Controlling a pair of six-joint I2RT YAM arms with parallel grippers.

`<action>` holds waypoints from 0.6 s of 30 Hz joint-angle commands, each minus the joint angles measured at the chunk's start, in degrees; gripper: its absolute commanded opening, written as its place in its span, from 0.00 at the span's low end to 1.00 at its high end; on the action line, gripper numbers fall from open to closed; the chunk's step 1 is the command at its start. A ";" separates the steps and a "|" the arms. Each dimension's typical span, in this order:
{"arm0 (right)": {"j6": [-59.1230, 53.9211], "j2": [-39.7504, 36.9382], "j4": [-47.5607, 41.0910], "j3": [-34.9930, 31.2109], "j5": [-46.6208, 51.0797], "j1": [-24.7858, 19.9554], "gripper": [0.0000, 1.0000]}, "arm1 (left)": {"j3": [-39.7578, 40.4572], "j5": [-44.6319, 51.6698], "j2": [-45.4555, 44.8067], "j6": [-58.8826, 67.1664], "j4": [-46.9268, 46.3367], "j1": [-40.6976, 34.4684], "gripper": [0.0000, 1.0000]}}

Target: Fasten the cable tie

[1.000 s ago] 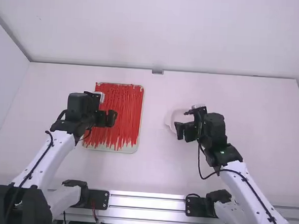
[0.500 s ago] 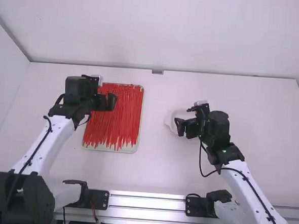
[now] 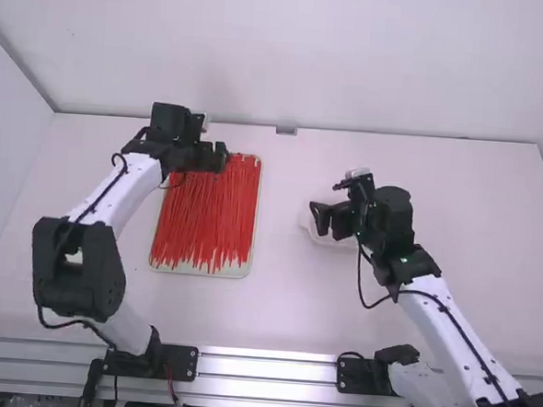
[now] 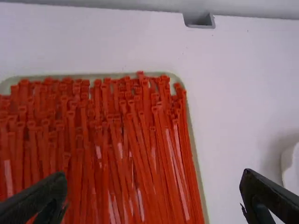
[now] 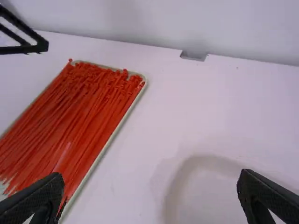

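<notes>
A heap of red cable ties (image 3: 208,216) fills a flat pale tray (image 3: 198,270) left of the table's middle; they also show in the wrist views (image 4: 107,144) (image 5: 70,116). My left gripper (image 3: 215,156) hangs over the tray's far end, open, its fingers (image 4: 39,198) spread wide above the tie heads with nothing between them. My right gripper (image 3: 320,219) sits right of the tray, open and empty, above a small white object (image 3: 307,220). Its wrist view catches the left gripper's finger (image 5: 25,39) at the far corner.
The white object's edge (image 4: 290,163) lies to the right of the tray. A small grey bracket (image 3: 286,130) sits at the table's back edge (image 4: 198,19) (image 5: 193,55). White walls close the table at the left and back. Bare table stretches right of the right arm.
My left gripper has swung from the tray's left side up to its far end. The right gripper has drifted slightly left and farther from the camera.
</notes>
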 commanded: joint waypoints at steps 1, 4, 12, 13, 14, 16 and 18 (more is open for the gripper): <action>-0.11 3.19 0.33 3.15 -0.48 0.50 0.99 | 3.41 -0.22 2.78 0.00 0.26 -1.11 0.93; -0.13 6.84 0.00 5.16 -0.61 0.48 0.99 | 4.96 -4.52 5.01 -1.29 1.40 -2.29 0.89; -0.37 13.25 0.00 8.33 -2.21 0.44 0.99 | 5.09 -12.83 8.00 -1.27 5.46 -3.06 0.89; -0.33 13.57 0.09 8.39 -2.21 0.44 0.99 | 5.09 -13.77 8.20 -1.27 5.46 -2.95 0.89; -0.35 13.64 0.09 8.39 -2.19 0.44 0.99 | 5.09 -14.29 8.55 -1.25 5.46 -2.64 0.89; -0.35 13.64 0.04 8.37 -2.21 0.44 0.99 | 5.09 -14.29 8.92 -0.98 5.68 -2.19 0.89; -0.39 13.64 0.09 8.37 -2.16 0.59 0.99 | 5.09 -14.78 10.19 -1.29 6.58 -1.62 0.90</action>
